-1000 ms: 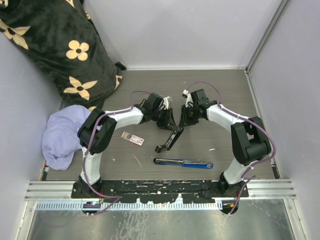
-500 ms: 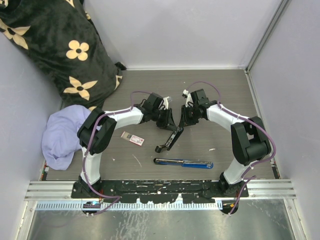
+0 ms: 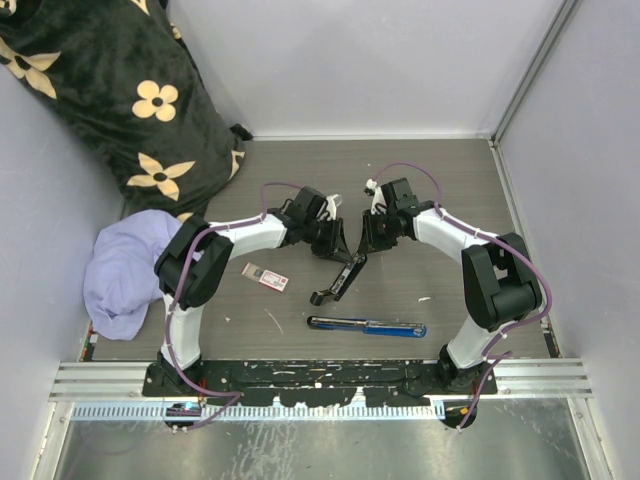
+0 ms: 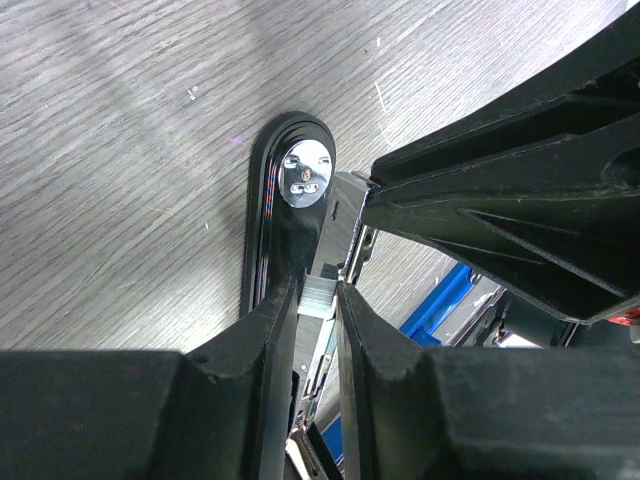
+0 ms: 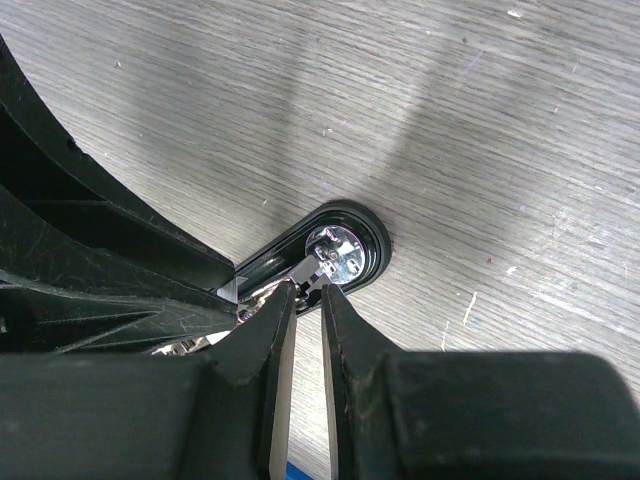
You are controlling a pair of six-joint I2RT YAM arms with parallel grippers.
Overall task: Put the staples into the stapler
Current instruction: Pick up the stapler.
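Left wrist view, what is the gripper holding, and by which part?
The left gripper pinches a silvery strip, likely staples, by its long sides above the black stapler.

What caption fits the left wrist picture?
Left gripper pinching a silver strip above the black stapler and its shiny round plate.

No readable text is showing in any view. The staples box (image 3: 267, 277) is carrying a red-pink label, but its print is coming out too small to read.

Grey wood-grain table (image 3: 450, 190): staples box (image 3: 267, 277), black stapler (image 3: 340, 280), blue stapler (image 3: 368, 326), lilac cloth (image 3: 120, 270).
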